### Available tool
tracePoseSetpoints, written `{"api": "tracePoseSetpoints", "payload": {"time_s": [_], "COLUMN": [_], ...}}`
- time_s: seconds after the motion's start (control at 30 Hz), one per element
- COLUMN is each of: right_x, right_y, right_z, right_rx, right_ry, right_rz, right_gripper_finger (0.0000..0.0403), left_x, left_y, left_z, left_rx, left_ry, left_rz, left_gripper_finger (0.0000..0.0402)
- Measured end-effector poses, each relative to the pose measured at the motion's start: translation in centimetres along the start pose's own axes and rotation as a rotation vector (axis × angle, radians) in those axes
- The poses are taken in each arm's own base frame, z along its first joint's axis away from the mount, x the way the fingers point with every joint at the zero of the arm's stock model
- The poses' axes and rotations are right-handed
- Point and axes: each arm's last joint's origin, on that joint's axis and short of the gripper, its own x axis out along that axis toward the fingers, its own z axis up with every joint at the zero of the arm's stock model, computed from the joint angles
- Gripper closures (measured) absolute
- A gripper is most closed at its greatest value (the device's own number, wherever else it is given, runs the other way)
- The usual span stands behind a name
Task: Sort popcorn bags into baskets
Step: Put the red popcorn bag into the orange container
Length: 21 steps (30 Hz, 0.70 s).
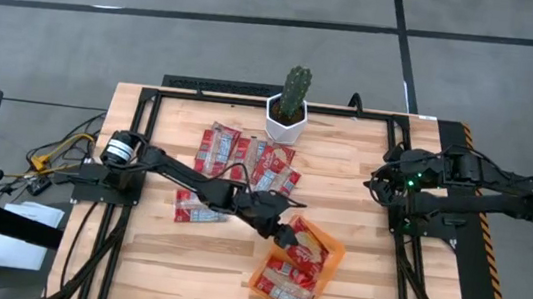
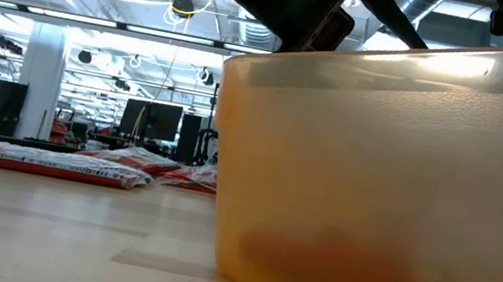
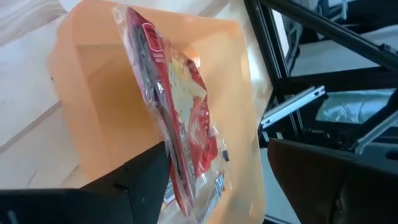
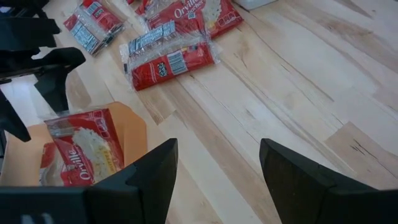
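Pale wood planks form the table [image 1: 341, 198], ringed by a black frame, with a cactus pot [image 1: 289, 114] at its far edge. Left fingers [image 1: 289, 237] reach out over the near middle and are part open, with a bag [image 3: 180, 130] loose between them, tilted over the orange tray [image 1: 332, 263]. Below the fingers, the tray already holds another bag [image 1: 286, 283] lying flat. Behind the fingers, toward the pot, a cluster of bags [image 1: 250, 158] lies on the table, and one more bag [image 1: 198, 206] lies alone beside the left arm. Right fingers [image 1: 381, 180] wait spread apart, holding nothing, well apart from the tray at the table's right edge.
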Motion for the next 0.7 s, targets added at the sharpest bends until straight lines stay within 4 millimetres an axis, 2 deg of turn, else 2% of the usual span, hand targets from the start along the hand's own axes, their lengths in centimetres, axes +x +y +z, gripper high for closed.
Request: {"api": "tracePoseSetpoints", "payload": {"time_s": [0.43,0.57,0.7], "right_x": [0.0,0.0,0.0], "right_y": [0.0,0.0,0.0], "right_z": [0.0,0.0,0.0], "right_rx": [0.000,0.000,0.000], "right_ry": [-0.012,-0.011,-0.011], "right_rz": [-0.015,-0.015,-0.015], "right_gripper_finger": [0.0149,0.0149,0.0149], "left_x": [-0.6,-2.1,-4.6], "left_y": [0.1,-1.0,-1.7], "left_z": [1.4,2.3,3.7], "left_rx": [0.013,0.035,0.067], "left_ry": [0.104,0.125,0.131], "left_rz": [-0.050,-0.091,-0.066], "left_gripper_finger": [0.0145,0.0145,0.0145]}}
